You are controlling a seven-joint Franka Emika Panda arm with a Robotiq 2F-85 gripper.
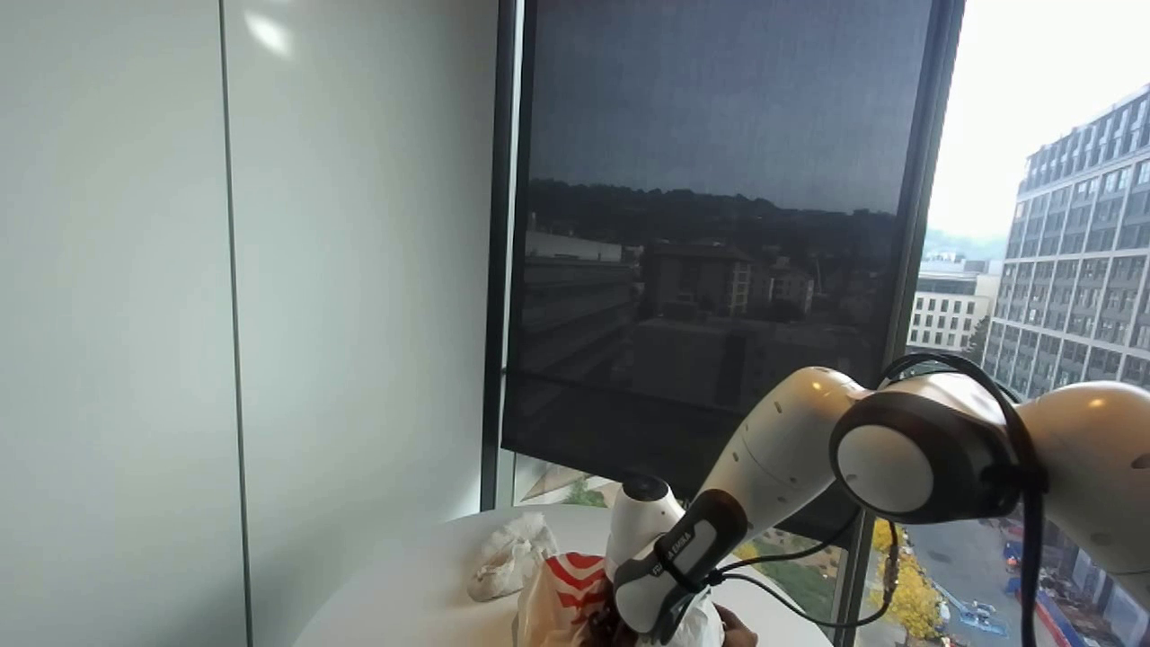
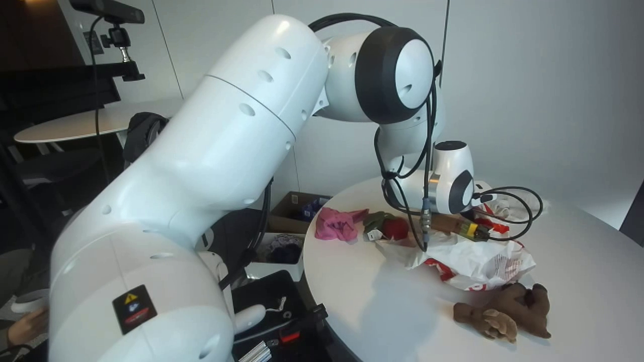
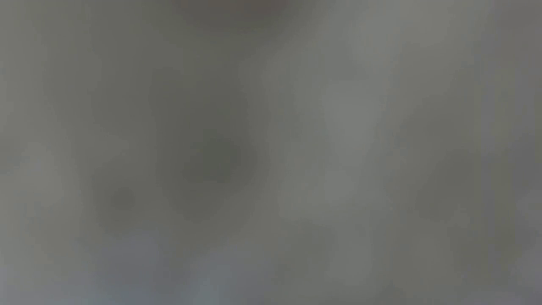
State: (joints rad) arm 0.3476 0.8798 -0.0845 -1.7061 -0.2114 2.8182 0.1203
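Big white robot arm hogged the front of an exterior view, stretched over a round white table. Its wrist hung low over a crumpled plastic bag on that table. Looked partway through to me: reach done, no pickup or release showing yet. Brown plush toy lay just beside the bag, with a pink cloth and a red-and-green soft thing near its other end. Gripper fingers were hidden (wrist view was just grey mush), so though they were about half open, I couldn't tell if they were pinching anything.
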